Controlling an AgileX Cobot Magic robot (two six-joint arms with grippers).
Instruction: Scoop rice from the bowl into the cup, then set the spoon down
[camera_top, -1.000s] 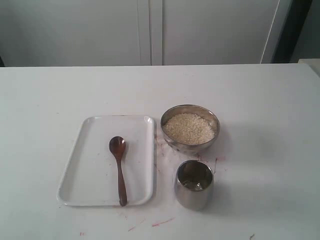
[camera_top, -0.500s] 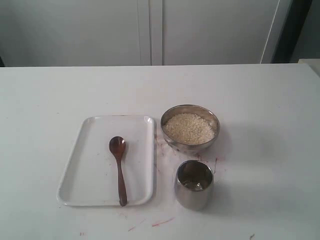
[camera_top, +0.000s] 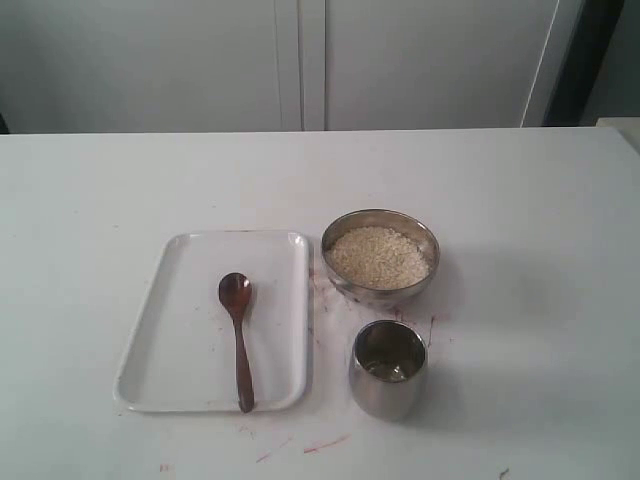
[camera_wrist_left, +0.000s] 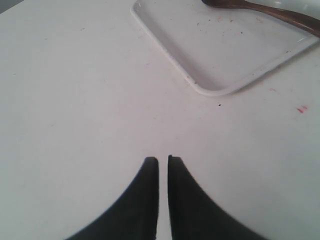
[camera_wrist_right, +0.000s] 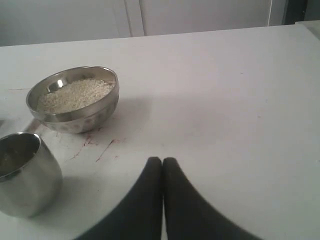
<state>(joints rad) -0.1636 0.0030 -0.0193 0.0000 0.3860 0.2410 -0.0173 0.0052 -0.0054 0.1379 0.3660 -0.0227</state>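
The dark wooden spoon (camera_top: 237, 335) lies on the white tray (camera_top: 170, 300), head toward the far side. To the tray's right stands the silver bowl (camera_top: 380, 290) holding the rice (camera_top: 378, 256). The steel cup (camera_top: 388, 370) stands just in front of the bowl. Neither arm shows in the exterior view. My left gripper (camera_wrist_left: 163, 160) is open and empty over bare table, short of the tray's corner (camera_wrist_left: 210, 89), with the spoon's handle (camera_wrist_left: 280, 12) at the frame edge. My right gripper (camera_wrist_right: 162, 161) is shut and empty, off to the side of the bowl (camera_wrist_right: 75, 112) and cup (camera_wrist_right: 25, 175).
Red marks stain the white table (camera_top: 520, 300) around the bowl and cup and near the front edge. White cabinet doors (camera_top: 300, 60) stand behind the table.
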